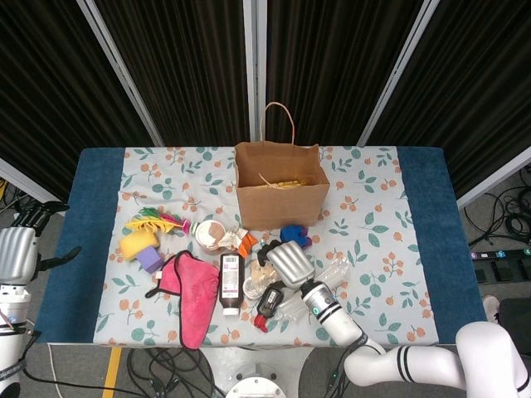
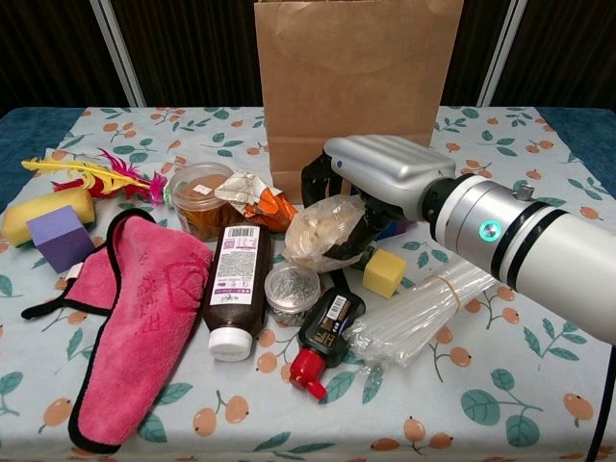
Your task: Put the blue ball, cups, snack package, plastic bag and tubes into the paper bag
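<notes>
Tubes [image 2: 423,306]: clear bundle banded together, lying flat at the near right of the tabletop [image 2: 500,404]; long axis runs from near left up to far right, just beside the right forearm.
Small metal cup [image 2: 292,289]: upright between the dark bottle [image 2: 236,289] and the red-capped bottle [image 2: 325,332], just below the plastic bag.
Right hand [image 2: 371,197]: fingers curled down and clamped on the plastic bag; how firm the hold is cannot be told from either view.
Plastic bag [image 2: 322,231]: crumpled, with pale contents, directly under the right hand's palm, in front of the paper bag.
Brown cup [image 2: 197,197]: upright, left of the plastic bag.
Snack package [image 2: 252,197]: crinkled foil and orange, beside the brown cup.
Blue ball [image 1: 293,235]: just beyond the right hand, near the paper bag's base.
Paper bag [image 1: 278,186]: upright, mouth open, straight beyond the right hand; the carry goes up and away.
Left hand [image 1: 17,253]: off the tabletop's left edge, holding nothing, well apart; the right hand is far nearer.
</notes>
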`<control>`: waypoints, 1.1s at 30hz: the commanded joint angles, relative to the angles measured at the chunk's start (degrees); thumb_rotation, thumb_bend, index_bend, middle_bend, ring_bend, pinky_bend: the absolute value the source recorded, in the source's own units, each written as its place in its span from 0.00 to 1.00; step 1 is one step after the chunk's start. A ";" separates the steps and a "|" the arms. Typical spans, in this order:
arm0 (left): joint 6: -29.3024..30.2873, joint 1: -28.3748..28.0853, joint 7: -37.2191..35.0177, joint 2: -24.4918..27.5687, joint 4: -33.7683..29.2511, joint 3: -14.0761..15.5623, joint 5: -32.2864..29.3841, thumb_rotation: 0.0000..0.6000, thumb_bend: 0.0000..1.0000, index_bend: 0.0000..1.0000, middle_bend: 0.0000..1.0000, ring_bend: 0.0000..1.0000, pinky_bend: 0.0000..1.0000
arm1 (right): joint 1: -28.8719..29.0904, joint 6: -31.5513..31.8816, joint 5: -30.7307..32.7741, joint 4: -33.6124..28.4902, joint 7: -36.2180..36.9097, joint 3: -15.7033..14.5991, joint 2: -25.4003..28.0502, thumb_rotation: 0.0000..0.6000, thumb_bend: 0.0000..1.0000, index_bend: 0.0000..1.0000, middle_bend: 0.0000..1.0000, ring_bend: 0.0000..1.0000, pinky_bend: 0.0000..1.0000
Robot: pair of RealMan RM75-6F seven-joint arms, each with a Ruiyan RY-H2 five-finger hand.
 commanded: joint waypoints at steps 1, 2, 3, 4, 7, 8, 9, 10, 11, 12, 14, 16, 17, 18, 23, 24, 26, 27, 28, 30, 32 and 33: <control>0.25 0.00 0.14 0.20 -0.50 -0.09 0.19 1.00 0.17 0.33 0.36 0.27 0.34 | -1.06 2.40 -2.16 -3.31 -0.30 -0.07 1.79 1.00 0.21 0.60 0.48 0.39 0.57; 0.33 0.01 0.24 0.30 -0.75 -0.09 0.27 1.00 0.17 0.33 0.36 0.27 0.34 | -1.33 3.02 -2.69 -4.67 -0.45 -0.04 2.49 1.00 0.21 0.60 0.48 0.39 0.57; 0.48 0.03 0.41 0.43 -1.09 -0.08 0.43 1.00 0.17 0.33 0.36 0.27 0.34 | -1.68 3.93 -3.59 -6.78 -0.69 0.04 3.54 1.00 0.21 0.60 0.48 0.39 0.57; 0.60 0.05 0.57 0.52 -1.35 -0.07 0.56 1.00 0.17 0.33 0.36 0.27 0.34 | -1.93 4.70 -4.42 -8.46 -0.90 0.13 4.38 1.00 0.21 0.60 0.48 0.39 0.57; 0.95 0.16 1.00 0.84 -2.42 -0.01 0.86 1.00 0.17 0.33 0.36 0.27 0.34 | -2.63 7.37 -7.48 -14.75 -2.40 0.61 7.38 1.00 0.21 0.60 0.48 0.39 0.57; 1.05 0.17 1.23 0.94 -2.73 0.00 0.96 1.00 0.17 0.33 0.36 0.27 0.34 | -2.72 8.19 -8.50 -16.76 -3.17 0.96 8.34 1.00 0.21 0.60 0.48 0.39 0.57; 1.22 0.21 1.56 1.06 -3.11 0.04 1.15 1.00 0.17 0.33 0.36 0.27 0.34 | -2.72 9.25 -9.99 -19.45 -4.38 1.63 9.57 1.00 0.21 0.60 0.48 0.39 0.57; 1.32 0.22 1.79 1.15 -3.38 0.07 1.28 1.00 0.17 0.33 0.36 0.27 0.34 | -2.64 9.95 -11.13 -21.48 -5.28 2.24 10.47 1.00 0.21 0.60 0.48 0.39 0.57; 1.41 0.26 2.01 1.26 -3.72 0.12 1.40 1.00 0.17 0.33 0.36 0.27 0.34 | -2.43 10.82 -12.59 -24.11 -6.46 3.31 11.56 1.00 0.21 0.60 0.48 0.39 0.57; 1.44 0.29 2.16 1.32 -3.94 0.16 1.44 1.00 0.17 0.33 0.36 0.27 0.34 | -2.18 11.40 -13.68 -25.85 -7.42 4.26 12.31 1.00 0.21 0.60 0.48 0.39 0.57; 1.46 0.36 2.43 1.39 -4.32 0.27 1.50 1.00 0.17 0.33 0.36 0.27 0.34 | -1.43 12.27 -15.40 -28.63 -9.37 6.66 13.64 1.00 0.22 0.60 0.48 0.39 0.57; 1.59 0.43 2.70 1.40 -4.60 0.38 1.66 1.00 0.17 0.33 0.36 0.27 0.34 | -0.29 12.82 -15.97 -30.89 -11.39 10.12 14.89 1.00 0.22 0.60 0.48 0.39 0.57; 1.59 0.43 2.81 1.38 -4.66 0.42 1.71 1.00 0.17 0.33 0.36 0.27 0.34 | 0.32 12.99 -16.20 -31.31 -12.24 11.72 15.35 1.00 0.22 0.60 0.48 0.39 0.57; 1.51 0.39 2.91 1.35 -4.73 0.42 1.70 1.00 0.17 0.33 0.36 0.27 0.34 | 1.18 13.23 -16.68 -31.24 -13.26 13.79 15.85 1.00 0.22 0.60 0.48 0.39 0.57; 1.39 0.33 3.07 1.44 -4.71 0.31 1.55 1.00 0.17 0.33 0.36 0.27 0.34 | 4.48 14.73 -17.13 -26.20 -15.45 20.75 16.17 1.00 0.22 0.60 0.48 0.39 0.57; 1.36 0.31 3.07 1.50 -4.68 0.26 1.48 1.00 0.17 0.33 0.36 0.27 0.34 | 5.09 15.30 -16.78 -24.16 -15.34 21.83 15.71 1.00 0.22 0.60 0.47 0.39 0.57; 1.28 0.29 3.10 1.63 -4.59 0.20 1.40 1.00 0.17 0.33 0.36 0.27 0.34 | 6.14 15.69 -15.05 -20.90 -14.82 23.54 14.89 1.00 0.22 0.60 0.47 0.39 0.57; 1.18 0.28 3.10 1.72 -4.58 0.21 1.35 1.00 0.17 0.33 0.36 0.27 0.34 | 6.84 15.65 -13.34 -18.70 -14.33 24.57 14.33 1.00 0.22 0.60 0.47 0.39 0.57; 1.15 0.28 3.13 1.77 -4.55 0.21 1.32 1.00 0.17 0.33 0.36 0.27 0.34 | 7.33 15.56 -12.01 -17.07 -14.07 25.20 13.91 1.00 0.22 0.60 0.47 0.39 0.57; 0.99 0.26 3.20 1.88 -4.47 0.18 1.19 1.00 0.17 0.33 0.36 0.27 0.34 | 8.49 15.12 -9.21 -13.08 -13.35 26.19 12.91 1.00 0.22 0.60 0.47 0.39 0.57; 0.85 0.24 3.27 1.91 -4.35 0.14 1.01 1.00 0.17 0.33 0.36 0.27 0.34 | 9.45 14.81 -8.07 -9.37 -12.75 26.32 12.13 1.00 0.23 0.60 0.47 0.39 0.57; 0.72 0.21 3.34 1.92 -4.26 0.11 0.88 1.00 0.17 0.33 0.36 0.27 0.34 | 10.00 14.70 -7.67 -6.97 -11.77 26.20 11.48 1.00 0.23 0.60 0.47 0.39 0.57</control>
